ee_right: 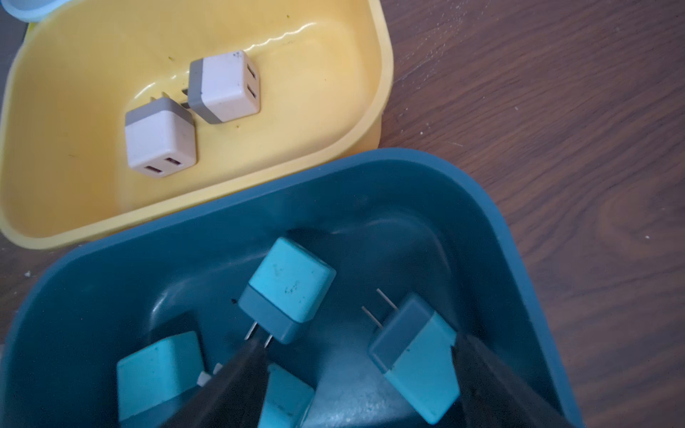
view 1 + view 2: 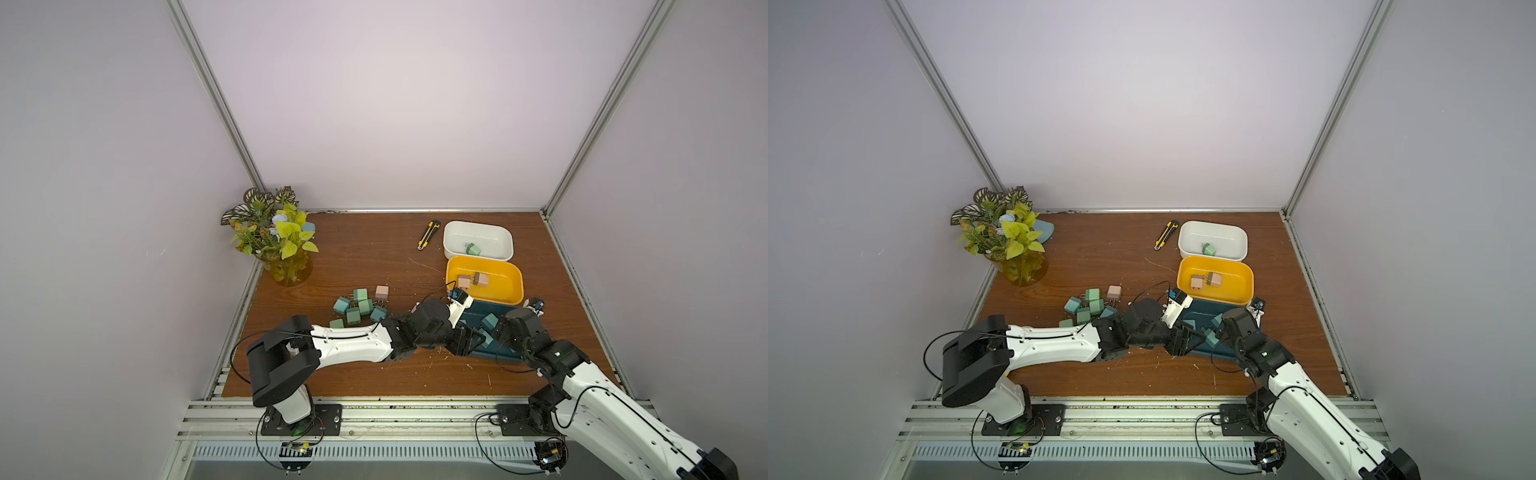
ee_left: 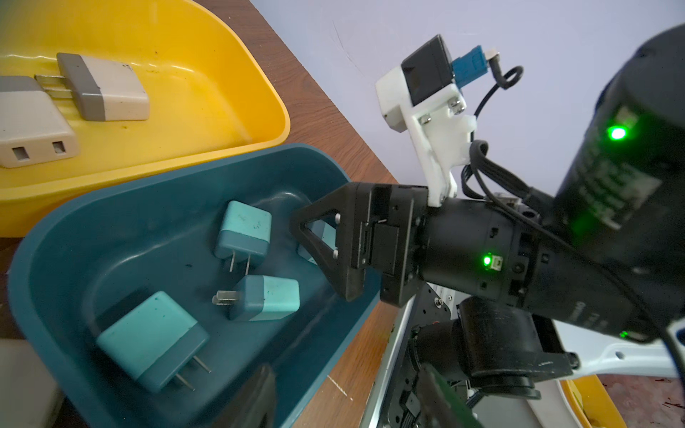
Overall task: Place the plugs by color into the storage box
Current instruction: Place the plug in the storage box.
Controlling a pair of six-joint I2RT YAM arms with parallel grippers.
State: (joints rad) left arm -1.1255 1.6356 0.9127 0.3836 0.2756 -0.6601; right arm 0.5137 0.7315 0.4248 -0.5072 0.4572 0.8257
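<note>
Black fingers of the right gripper fill the bottom of the right wrist view, and they're spread wide, nothing pinched! Between them a teal-blue plug sits tilted, prongs up, its body against one finger and clear of the other, so I'd call it free of the grip, down inside the teal storage box. Whether it's fully settled on the floor, I can't tell. Three more teal-blue plugs lie around it in that same box. Colour matched to colour, that's the game. Right against the teal box on its far side, the yellow box holds two pale pink plugs. Beyond that, the white box has a single mint green plug. Over the teal box's near left corner hangs the left gripper; gripping or not, the views don't say. Well off to the teal box's left, a heap of plugs waits on the wooden table, mostly green and teal with one pink, so plenty of sorting remains, by my reckoning. Farther out from the box lie a yellow-black utility knife and, far to its left, a leafy plant. Neither belongs in play.
</note>
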